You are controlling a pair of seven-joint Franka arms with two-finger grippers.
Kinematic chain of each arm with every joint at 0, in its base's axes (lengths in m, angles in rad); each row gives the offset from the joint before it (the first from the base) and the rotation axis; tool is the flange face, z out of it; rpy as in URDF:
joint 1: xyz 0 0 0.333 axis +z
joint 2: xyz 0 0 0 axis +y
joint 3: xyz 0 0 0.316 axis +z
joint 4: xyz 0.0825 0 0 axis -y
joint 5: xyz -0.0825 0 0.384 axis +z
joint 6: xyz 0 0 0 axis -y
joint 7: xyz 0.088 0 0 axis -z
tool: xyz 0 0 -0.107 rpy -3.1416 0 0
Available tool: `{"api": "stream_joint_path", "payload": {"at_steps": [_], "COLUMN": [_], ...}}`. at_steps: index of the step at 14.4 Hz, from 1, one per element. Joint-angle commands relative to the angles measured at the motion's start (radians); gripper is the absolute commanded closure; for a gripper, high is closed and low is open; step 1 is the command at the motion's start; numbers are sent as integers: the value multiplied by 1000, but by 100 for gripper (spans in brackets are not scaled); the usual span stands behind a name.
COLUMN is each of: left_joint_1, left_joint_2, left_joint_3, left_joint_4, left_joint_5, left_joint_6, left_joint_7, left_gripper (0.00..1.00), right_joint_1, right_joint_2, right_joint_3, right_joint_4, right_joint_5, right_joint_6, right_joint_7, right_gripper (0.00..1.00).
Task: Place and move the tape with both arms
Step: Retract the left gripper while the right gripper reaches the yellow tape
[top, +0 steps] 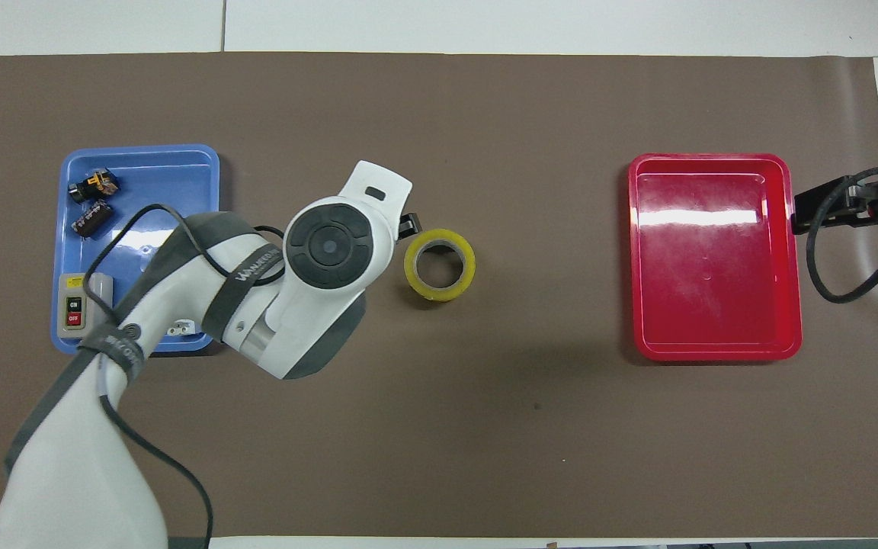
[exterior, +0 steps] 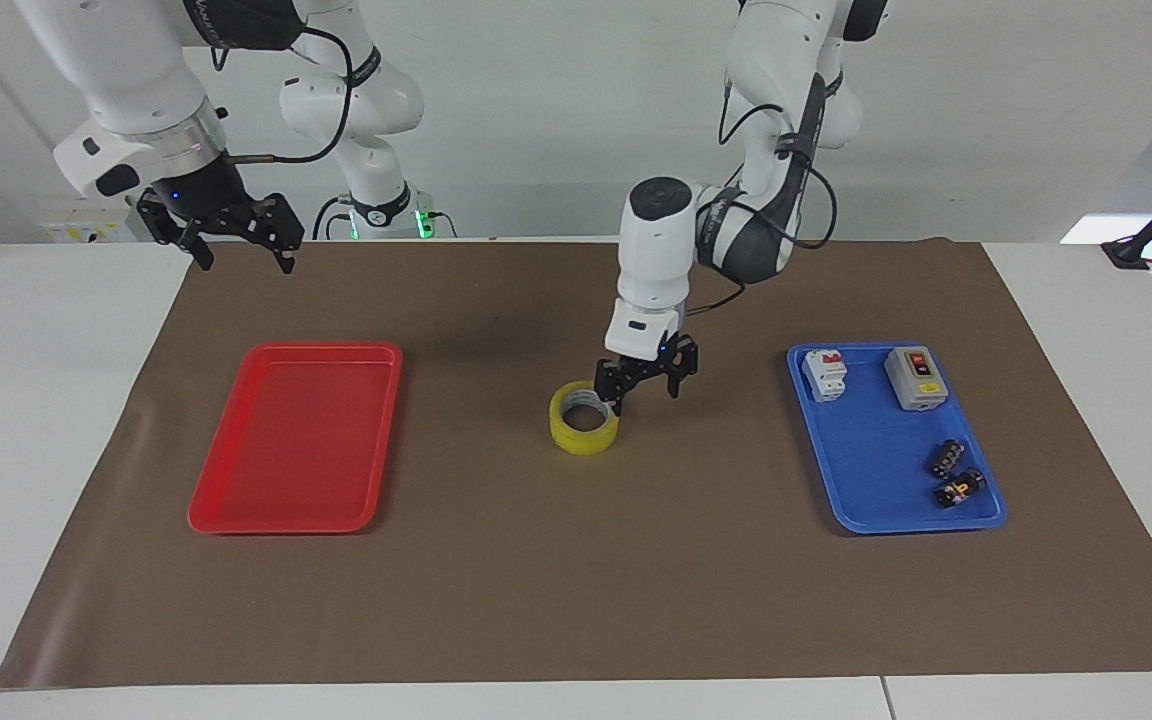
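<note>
The roll of translucent yellow packing tape lay flat on the brown mat, mid-table. The left claw hung spread just beside it. The right claw waited spread, raised near the red tray.

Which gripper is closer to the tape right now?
Left. The left gripper hangs open just above the mat beside the tape, toward the blue tray. The right gripper waits raised at the mat's edge past the red tray.

White table: brown mat carries tape, red tray, blue tray.
</note>
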Motion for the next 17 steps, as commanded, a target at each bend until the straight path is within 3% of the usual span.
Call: {"api": "stream_joint_path", "payload": {"at_steps": [1, 3, 7, 12, 17], "left_joint_1": [86, 166, 339, 507, 556], "left_joint_2": [-113, -155, -222, -212, -201], "left_joint_3": [-5, -5, -3, 4, 6], "left_joint_4": [-61, -61, -49, 138, 252], "left_joint_5": [31, 20, -127, -217, -222], "left_joint_6": [-135, -200, -258, -465, -591], "left_joint_7": [155, 342, 615, 869, 927], "left_gripper": [0, 0, 0, 0, 0], "right_joint_1": [52, 116, 264, 411, 486], "right_joint_2": [-46, 6, 98, 229, 357], "right_joint_3": [15, 16, 16, 16, 16], "right_joint_4": [-99, -87, -78, -83, -89], "right_joint_5": [4, 4, 3, 4, -3], "right_joint_6": [92, 131, 232, 417, 517], "right_joint_7": [33, 111, 250, 462, 527], "right_gripper": [0, 0, 0, 0, 0]}}
